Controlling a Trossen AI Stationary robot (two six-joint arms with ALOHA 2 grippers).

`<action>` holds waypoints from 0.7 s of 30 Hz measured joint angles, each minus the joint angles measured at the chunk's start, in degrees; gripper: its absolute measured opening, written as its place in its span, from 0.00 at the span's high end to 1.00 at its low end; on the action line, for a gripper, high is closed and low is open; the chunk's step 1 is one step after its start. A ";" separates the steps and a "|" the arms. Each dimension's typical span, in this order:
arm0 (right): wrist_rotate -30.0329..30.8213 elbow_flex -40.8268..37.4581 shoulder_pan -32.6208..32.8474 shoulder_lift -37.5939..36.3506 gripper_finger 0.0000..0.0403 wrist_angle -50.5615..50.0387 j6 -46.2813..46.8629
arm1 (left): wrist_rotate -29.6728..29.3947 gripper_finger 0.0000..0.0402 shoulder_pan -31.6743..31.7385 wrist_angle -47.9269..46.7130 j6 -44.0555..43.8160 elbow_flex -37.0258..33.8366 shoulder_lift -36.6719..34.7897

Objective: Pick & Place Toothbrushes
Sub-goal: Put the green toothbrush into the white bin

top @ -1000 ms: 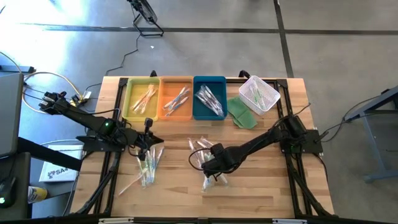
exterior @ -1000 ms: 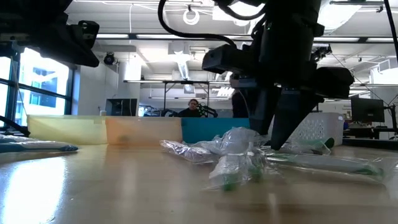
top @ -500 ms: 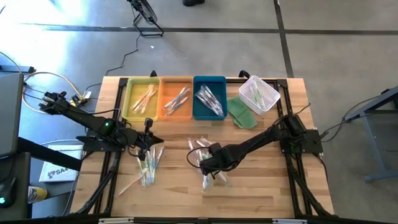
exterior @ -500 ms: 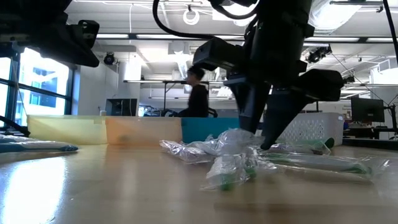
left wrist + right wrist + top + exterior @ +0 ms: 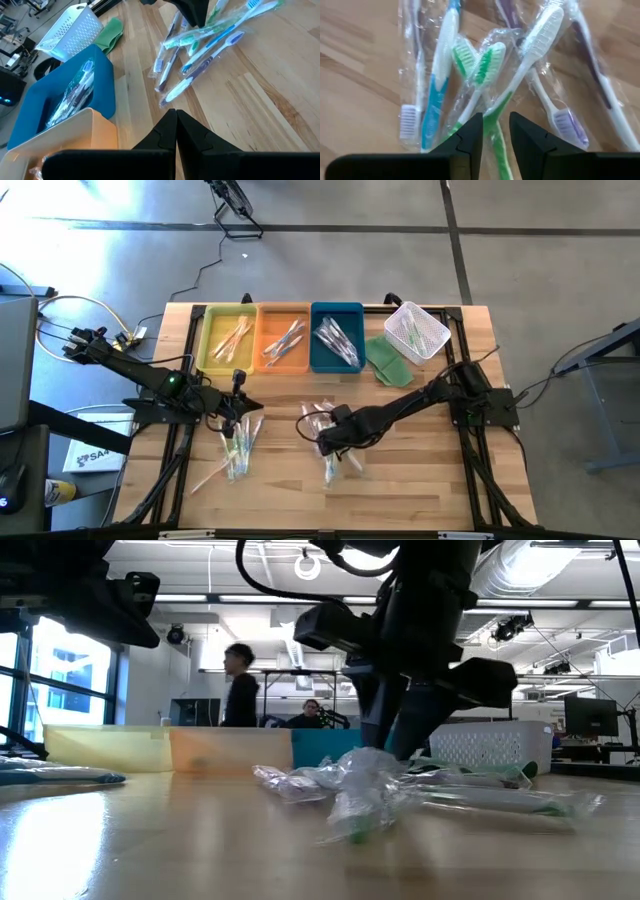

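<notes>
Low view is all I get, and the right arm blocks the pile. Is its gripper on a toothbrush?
Observer: The right gripper is open by a narrow gap, and the handle of a green-and-white toothbrush runs into that gap.
Operator: Left one?
Observer: The left gripper is shut with nothing in it, beside a second pile on its own side of the table.
Operator: Anything in the trays?
Observer: The yellow tray, orange tray and blue tray each hold a few toothbrushes.
</notes>
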 joint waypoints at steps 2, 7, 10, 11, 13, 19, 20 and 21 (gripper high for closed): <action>-0.12 0.00 -0.18 0.00 0.78 1.10 -0.61 | 0.00 0.99 0.00 0.00 0.00 0.01 0.00; 0.27 0.00 -0.55 0.00 0.78 0.33 -0.97 | 0.02 0.99 0.01 0.00 0.00 0.00 0.00; 1.96 0.00 -1.07 0.00 0.78 0.42 -1.03 | 0.02 0.99 -0.01 0.00 0.00 0.02 0.00; 2.38 0.00 -1.32 0.00 0.78 0.45 -1.45 | 0.02 0.99 -0.01 0.00 0.00 0.01 -0.01; 2.49 0.00 -1.54 0.00 0.78 0.63 -2.66 | 0.04 0.99 -0.01 0.00 0.00 0.00 -0.02; 1.75 0.02 -1.78 1.10 0.78 0.74 -3.35 | 0.26 0.99 0.00 0.00 0.00 0.00 0.00; 1.75 0.06 -1.78 1.72 0.78 1.36 -3.36 | 0.26 0.99 -0.01 0.00 -0.01 0.00 -0.01; 1.75 0.08 -1.78 2.14 0.78 1.61 -3.47 | 0.26 0.99 0.00 0.00 0.00 0.00 0.00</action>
